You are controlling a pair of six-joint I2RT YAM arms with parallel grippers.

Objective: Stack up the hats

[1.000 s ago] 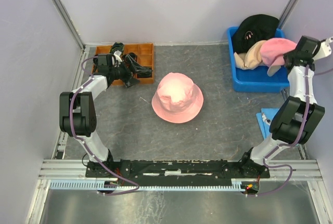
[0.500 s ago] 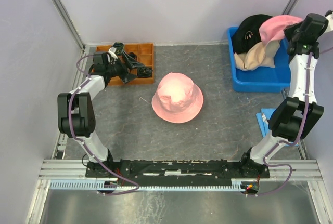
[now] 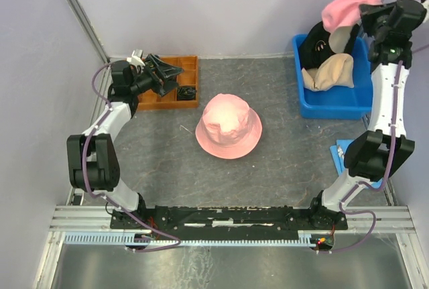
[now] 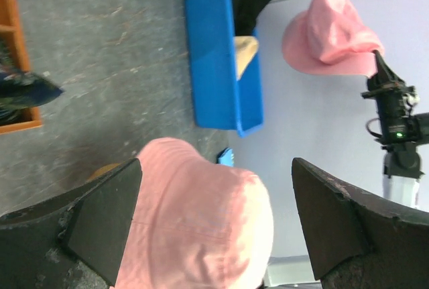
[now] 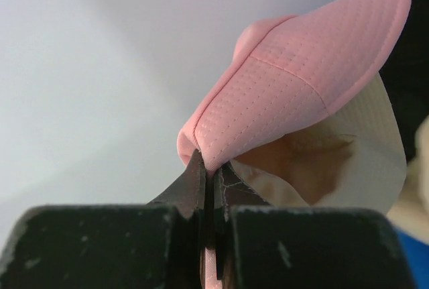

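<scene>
— Hats, from the top view: where do they lie?
— The flat pink hat [image 3: 228, 127] sits crown-up in the middle of the table [image 3: 288, 161], well apart from the rest. The black hat [image 3: 320, 42] and the beige hat [image 3: 328, 73] are bunched together in the blue bin [image 3: 335, 106] at the far right corner. The hanging pink hat [image 3: 345, 9] is in the air above the bin's far end.

— What carries it?
— The right gripper [image 3: 365, 17], which is pinched onto the hat's right side. The left gripper [image 3: 175, 73] hovers over the orange tray [image 3: 190, 64] at the far left, jaws spread, with nothing in them.

— And the left wrist view?
— Both fingers [image 4: 107, 215] stand wide apart and grip nothing. The flat pink hat [image 4: 201, 222] shows between them, lower down on the table. Beyond it stands the bin, with the black hat at one end and the beige one tucked beside it. The hanging pink hat [image 4: 328, 34] shows against the wall [image 4: 315, 121], with the right gripper's tip at its brim.

— The right wrist view?
— There the jaws are squeezed tight on a fold of the brim. The hanging pink hat [image 5: 295, 81] swells up and to the right from that pinch. Pale fabric shows beneath it, but I cannot tell whether that is its lining or the beige hat. The right edge of the view is dark, and there is a sliver of blue in the bottom right corner.
</scene>
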